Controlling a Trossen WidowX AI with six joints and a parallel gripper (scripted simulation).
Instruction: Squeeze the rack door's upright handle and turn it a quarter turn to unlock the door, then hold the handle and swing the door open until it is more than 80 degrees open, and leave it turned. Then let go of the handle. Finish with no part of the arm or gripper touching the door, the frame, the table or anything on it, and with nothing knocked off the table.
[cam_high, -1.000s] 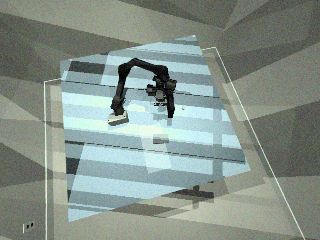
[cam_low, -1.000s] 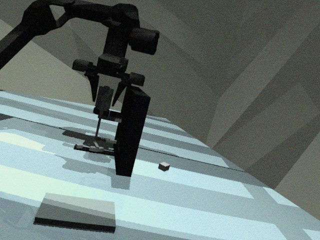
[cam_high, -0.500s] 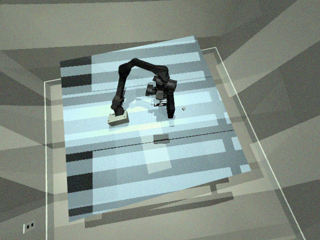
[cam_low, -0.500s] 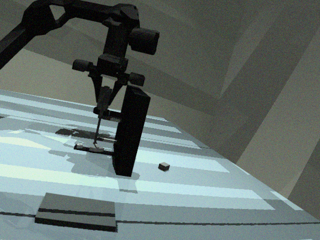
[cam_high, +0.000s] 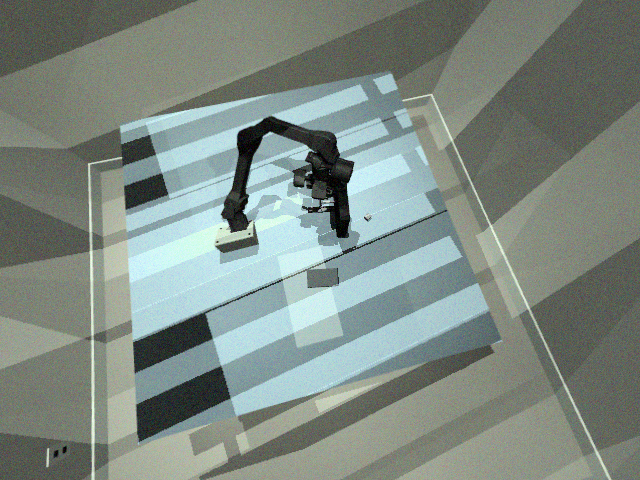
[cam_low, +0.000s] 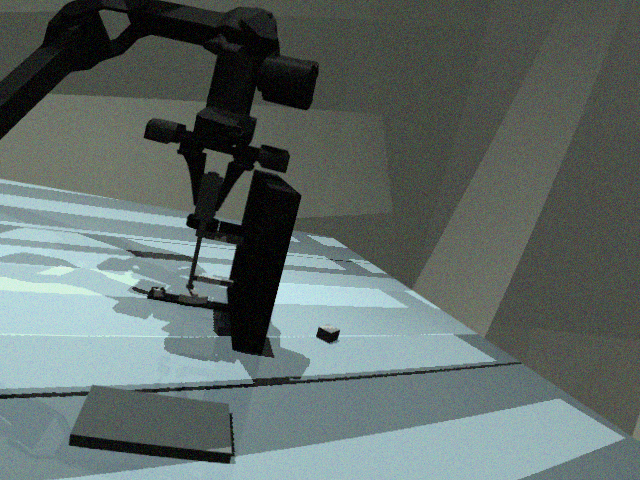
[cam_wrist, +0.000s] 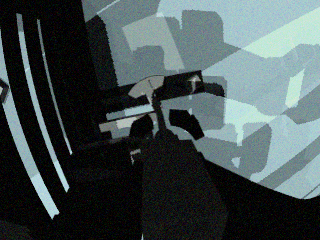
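The upright handle is a dark grey grip above a thin rod. My gripper points down and is shut on the handle, with one finger on each side. The tall black slotted door and frame structure stands close to the right of the gripper in the exterior view. Short arms join it to the handle and rod. In the wrist view, a pale curved plate lies beyond the handle, over a dark bar. Door and frame overlap in dark shadow; I cannot tell the door's angle or the handle's turn.
A flat grey slab lies in front of the rack on the striped-lit table. A small block lies right of the rack. The arm's pale base is at the left. The table's right edge is beyond the small block.
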